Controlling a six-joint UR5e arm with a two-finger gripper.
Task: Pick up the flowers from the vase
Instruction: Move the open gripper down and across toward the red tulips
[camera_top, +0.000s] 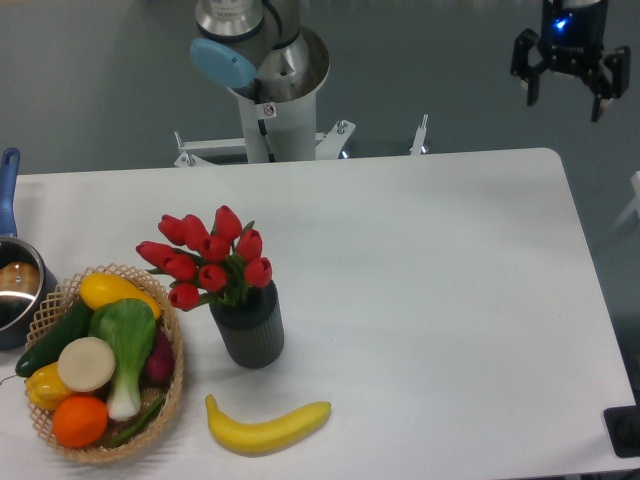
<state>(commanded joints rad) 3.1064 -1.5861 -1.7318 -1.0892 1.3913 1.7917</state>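
— Where are the flowers (208, 256) to be found?

— They are seen standing in the vase (248, 330), on the left part of the white table (420, 280). The red buds are spread wider than the vase's mouth, and green leaves are seen just above its rim. The vase is set upright, dark grey and ribbed.

— And the gripper (570, 92)?

— It is seen at the upper right corner, beyond the table's far edge, well apart from the flowers. Its two fingers are held apart with a clear gap between them, and nothing is gripped. A blue light is seen on its body.

— What else is placed near the vase?

— A woven basket (172, 395) is set just to its left, filled with vegetables and fruit. A banana (268, 427) is laid on the table in front of the vase, near it but not touching. A pot (14, 290) with a blue handle is partly cut off at the left edge.
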